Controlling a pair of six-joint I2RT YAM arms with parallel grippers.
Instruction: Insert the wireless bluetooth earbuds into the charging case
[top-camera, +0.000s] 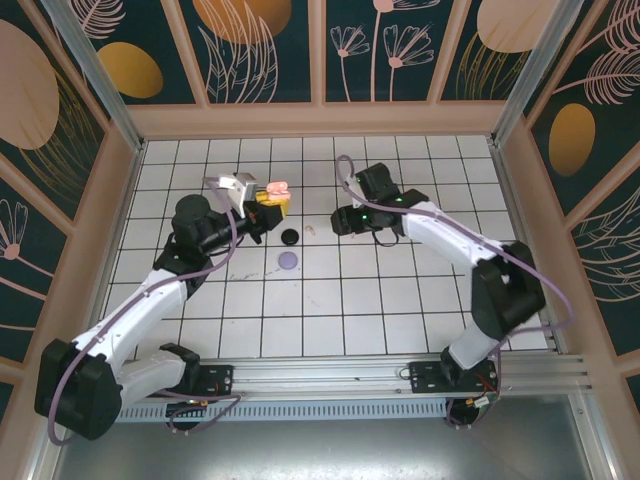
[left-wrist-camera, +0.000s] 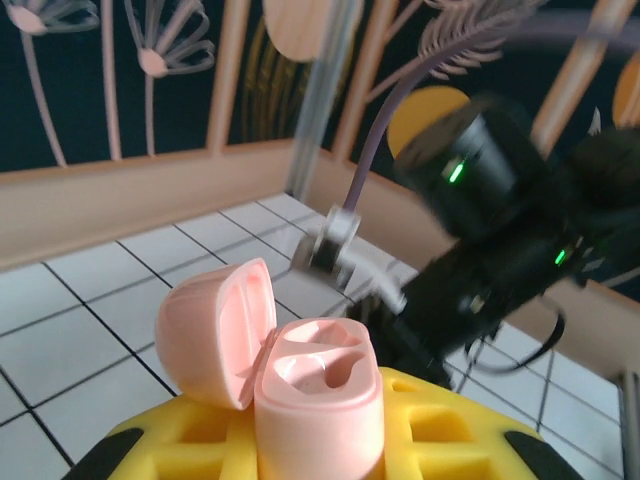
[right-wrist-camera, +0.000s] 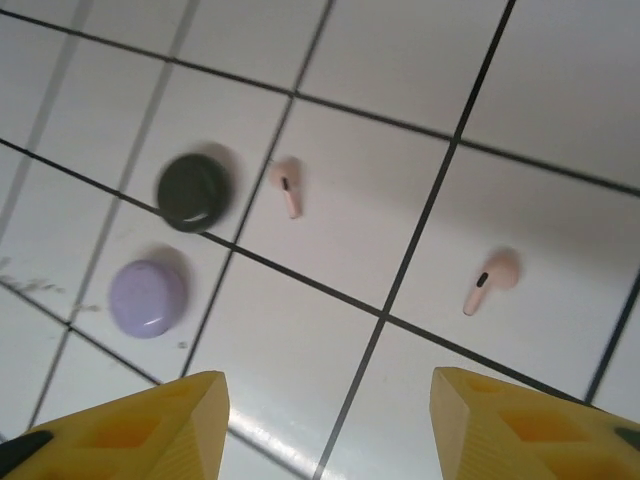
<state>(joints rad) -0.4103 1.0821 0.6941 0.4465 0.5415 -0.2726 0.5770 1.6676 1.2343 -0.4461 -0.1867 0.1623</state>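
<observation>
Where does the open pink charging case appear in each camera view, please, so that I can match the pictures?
Top external: pink charging case left of centre, in the left hand.
Left wrist: case at bottom centre, lid open.
Right wrist: tiles with two pink earbuds, black disc, purple disc.
Shared landmark: the white tiled table; the black disc lies below-right of the case in the top view.

Open tile (right-wrist-camera: 560, 120) surrounded one pink earbud (right-wrist-camera: 490, 280) below the wide-spread right gripper (right-wrist-camera: 328, 400); a black case (right-wrist-camera: 190, 192) and purple case (right-wrist-camera: 148, 297) stood near the other pink earbud (right-wrist-camera: 288, 186).
</observation>
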